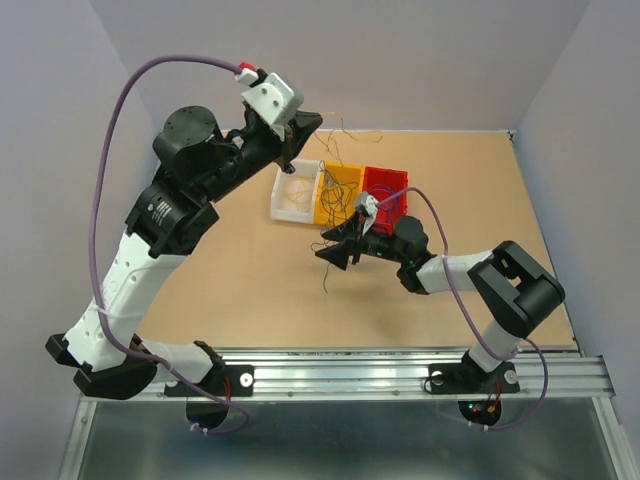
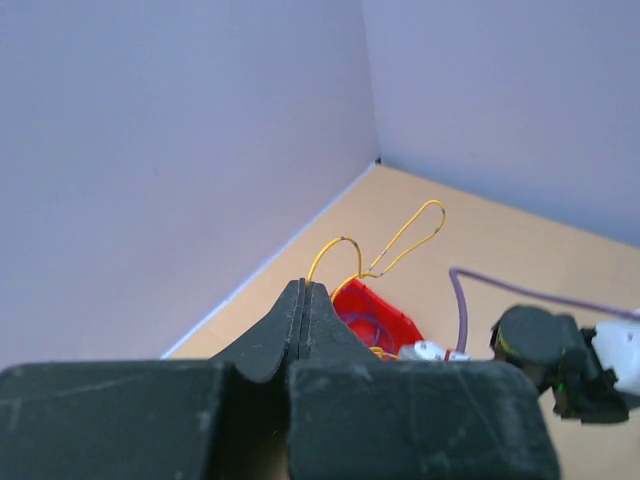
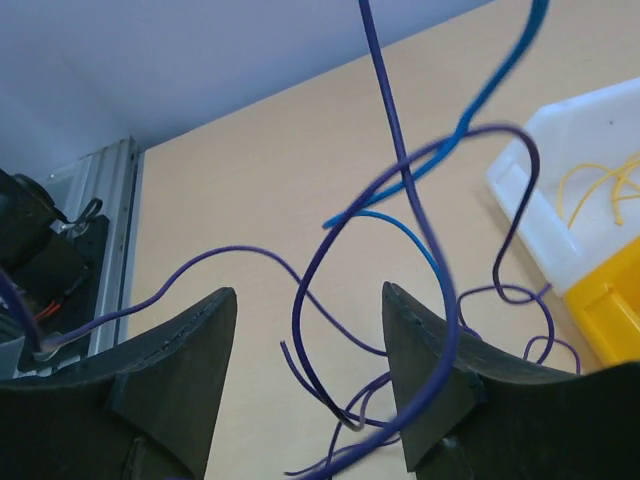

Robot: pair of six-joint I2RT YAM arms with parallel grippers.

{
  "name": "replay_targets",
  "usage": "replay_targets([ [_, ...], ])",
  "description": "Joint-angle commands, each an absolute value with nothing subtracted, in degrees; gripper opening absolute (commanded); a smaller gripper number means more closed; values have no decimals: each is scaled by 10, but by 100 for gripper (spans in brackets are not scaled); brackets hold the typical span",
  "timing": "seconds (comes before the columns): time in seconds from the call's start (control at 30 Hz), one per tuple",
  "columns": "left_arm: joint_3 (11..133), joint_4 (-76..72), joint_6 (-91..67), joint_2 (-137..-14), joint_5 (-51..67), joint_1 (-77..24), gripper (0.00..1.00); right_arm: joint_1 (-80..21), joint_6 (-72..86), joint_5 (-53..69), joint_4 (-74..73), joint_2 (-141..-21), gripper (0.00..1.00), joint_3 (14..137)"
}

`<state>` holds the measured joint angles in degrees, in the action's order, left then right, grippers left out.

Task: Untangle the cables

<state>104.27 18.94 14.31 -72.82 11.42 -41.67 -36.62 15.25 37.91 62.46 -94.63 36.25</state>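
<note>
My left gripper (image 1: 308, 124) is raised high over the table's far side, shut on a pale yellow wire (image 2: 398, 240). In the left wrist view the wire leaves the closed fingertips (image 2: 304, 285) and loops above the red bin (image 2: 372, 312). My right gripper (image 1: 333, 253) is low over the table in front of the bins, open. In the right wrist view (image 3: 308, 292) purple wires (image 3: 318, 300) and a blue wire (image 3: 470, 120) curl between and across its spread fingers; none is pinched. Thin strands (image 1: 326, 279) trail on the table below it.
Three small bins stand in a row at mid-table: white (image 1: 283, 205), yellow (image 1: 345, 178) and red (image 1: 398, 180), each with wire pieces inside. The white bin (image 3: 530, 180) and yellow bin (image 3: 610, 315) lie beyond my right gripper. Lilac walls enclose the table.
</note>
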Motion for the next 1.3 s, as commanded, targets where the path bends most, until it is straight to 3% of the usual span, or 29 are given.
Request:
replay_targets([
  [0.0, 1103, 127, 95, -723, 119, -420, 0, -379, 162, 371, 712, -958, 66, 395],
  [0.03, 1107, 126, 90, -723, 126, -420, 0, -380, 163, 373, 720, -959, 66, 393],
  [0.1, 1112, 111, 83, -720, 124, -420, 0, -382, 168, 373, 731, -962, 39, 390],
  [0.13, 1114, 104, 83, -716, 106, -420, 0, -383, 170, 367, 731, -962, 18, 389],
  [0.17, 1117, 98, 83, -715, 92, -420, 0, -383, 173, 363, 730, -962, 10, 389],
  [0.23, 1140, 83, 100, -719, 49, -420, 0, -382, 178, 355, 730, -961, 1, 376],
  [0.5, 1135, -43, 206, -685, -126, -420, 0, -390, 206, 285, 704, -870, 1, 202],
  [0.57, 1117, -82, 254, -678, -193, -420, 0, -390, 196, 259, 646, -808, 0, 178],
  [0.6, 1113, -103, 267, -676, -205, -420, 0, -390, 180, 234, 548, -788, 1, 178],
  [0.73, 1078, -93, 269, -666, -179, -420, 0, -391, 163, 164, 340, -701, 1, 212],
  [0.87, 1026, -120, 284, -671, -209, -420, 0, -391, 196, 128, 323, -629, 1, 186],
  [0.9, 1011, -139, 297, -678, -219, -419, 0, -391, 199, 125, 297, -614, 8, 188],
  [0.93, 1006, -140, 301, -679, -215, -419, 0, -391, 194, 129, 285, -612, 50, 192],
  [0.97, 1001, -137, 300, -681, -215, -419, 0, -392, 185, 138, 277, -609, 66, 196],
  [1.03, 990, -126, 287, -677, -175, -419, 0, -391, 154, 151, 297, -601, 87, 193],
  [1.27, 953, -81, 224, -644, -108, -420, 0, -391, 100, 192, 344, -565, 95, 236],
])
